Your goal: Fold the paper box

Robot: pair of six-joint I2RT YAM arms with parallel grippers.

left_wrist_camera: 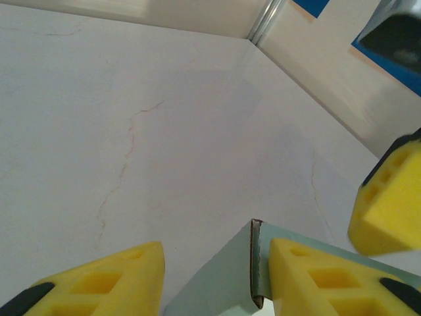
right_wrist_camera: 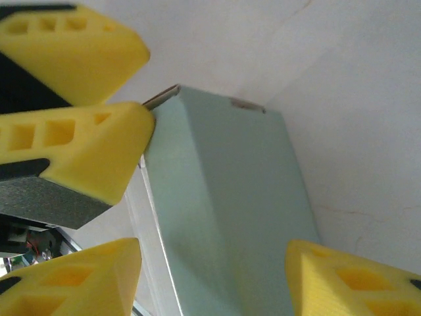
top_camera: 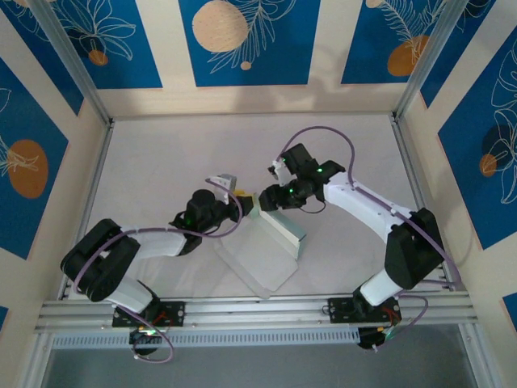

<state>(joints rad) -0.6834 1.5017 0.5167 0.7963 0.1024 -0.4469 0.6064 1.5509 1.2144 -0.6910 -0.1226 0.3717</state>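
The paper box (top_camera: 281, 232) is found in the middle of the table (top_camera: 161, 153), between the two arms. One part is already raised (green face outward), while a white panel lies flat toward the near edge, so the folding is judged about half done. The left gripper (left_wrist_camera: 216, 260) is half open, with the box's upright edge between its fingers. The right gripper (right_wrist_camera: 214, 247) is spread wide astride the green body; no grip is seen. The flat panel is left to be closed.

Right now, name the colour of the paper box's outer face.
Pale mint-green paper box, clearest in right wrist view.
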